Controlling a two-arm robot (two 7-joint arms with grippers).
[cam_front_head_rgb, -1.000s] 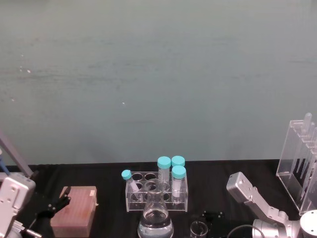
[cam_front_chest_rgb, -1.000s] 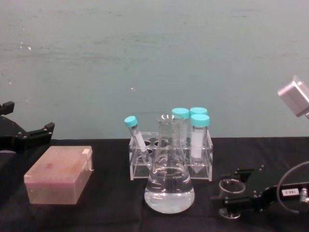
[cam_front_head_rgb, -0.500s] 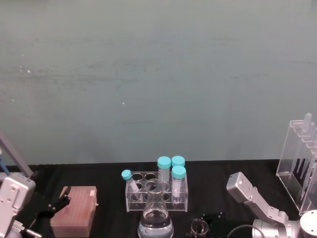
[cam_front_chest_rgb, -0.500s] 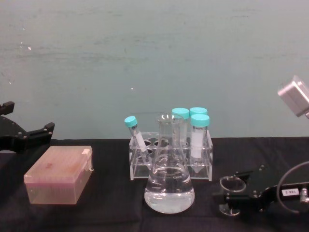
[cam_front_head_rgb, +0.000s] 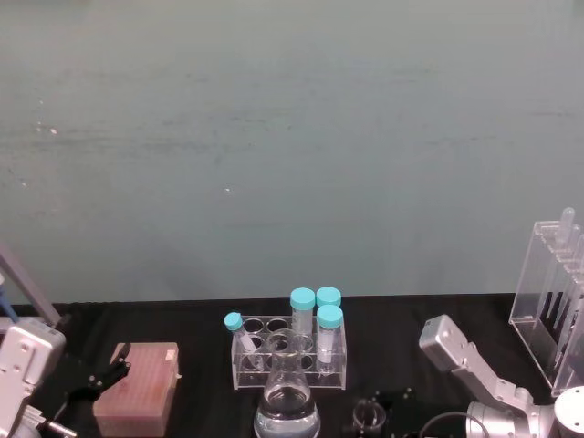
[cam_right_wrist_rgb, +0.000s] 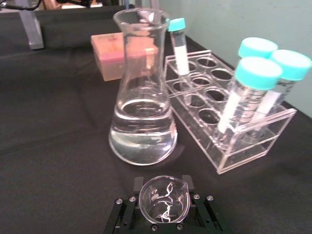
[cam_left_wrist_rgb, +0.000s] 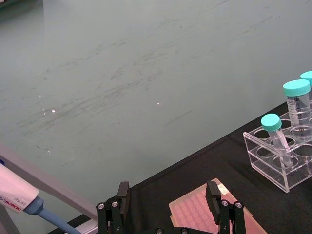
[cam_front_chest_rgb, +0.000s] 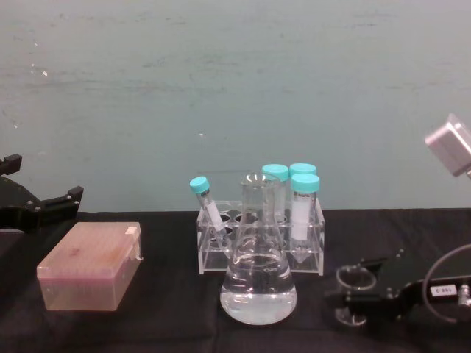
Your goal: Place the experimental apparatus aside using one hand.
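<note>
My right gripper (cam_front_chest_rgb: 347, 297) is low over the black cloth at the front right, shut on the small glass beaker (cam_front_chest_rgb: 356, 280), which hangs tilted in it. In the right wrist view the beaker (cam_right_wrist_rgb: 164, 201) sits between the two black fingers (cam_right_wrist_rgb: 127, 204). To its left stands the conical flask (cam_front_chest_rgb: 257, 273) with clear liquid, also seen as the flask (cam_front_head_rgb: 286, 411) in the head view. The tall acrylic pipette rack (cam_front_head_rgb: 552, 306) stands at the far right. My left gripper (cam_left_wrist_rgb: 168, 207) is open, hanging above the pink box at the left.
A clear tube rack (cam_front_chest_rgb: 261, 235) with teal-capped tubes stands just behind the flask. A pink tip box (cam_front_chest_rgb: 90, 265) lies at the left. A pipette on a stand (cam_left_wrist_rgb: 17, 197) is beyond the left gripper. Bare black cloth lies between the box and the flask.
The right gripper's fingers have shut on the beaker. The beaker has tipped from upright to tilted and shifted slightly. The left arm has not moved.
</note>
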